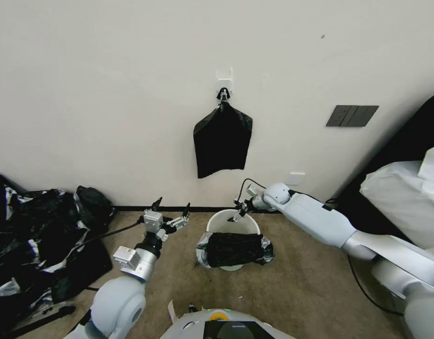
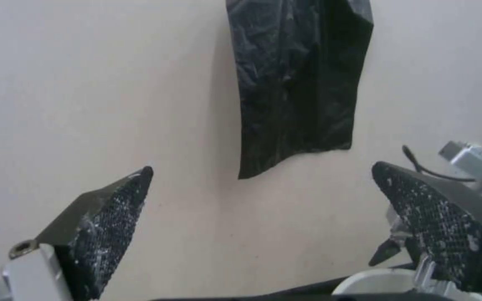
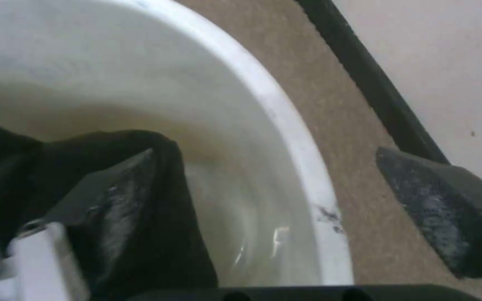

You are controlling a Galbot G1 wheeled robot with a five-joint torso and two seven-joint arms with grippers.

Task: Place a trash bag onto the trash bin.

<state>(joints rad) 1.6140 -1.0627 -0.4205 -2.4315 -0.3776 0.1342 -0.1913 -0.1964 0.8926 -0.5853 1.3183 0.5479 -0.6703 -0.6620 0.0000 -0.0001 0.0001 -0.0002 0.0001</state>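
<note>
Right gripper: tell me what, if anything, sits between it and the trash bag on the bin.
Nothing visible. The right gripper hangs open over the far rim of the trash bin, straddling it, one finger inside beside the trash bag draped over the near rim.

Both end effectors (image 1: 170, 206) (image 1: 239, 213) spread wide

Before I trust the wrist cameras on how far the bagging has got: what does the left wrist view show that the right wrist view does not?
Left wrist view: the left gripper, open and raised beside the bin, faces a black bundle hanging on the wall, with the right gripper farther off.

Right wrist view: the open right gripper straddles the trash bin rim, one finger inside against the trash bag, and carpet outside.

Both: the bin's rim and the pale wall.
</note>
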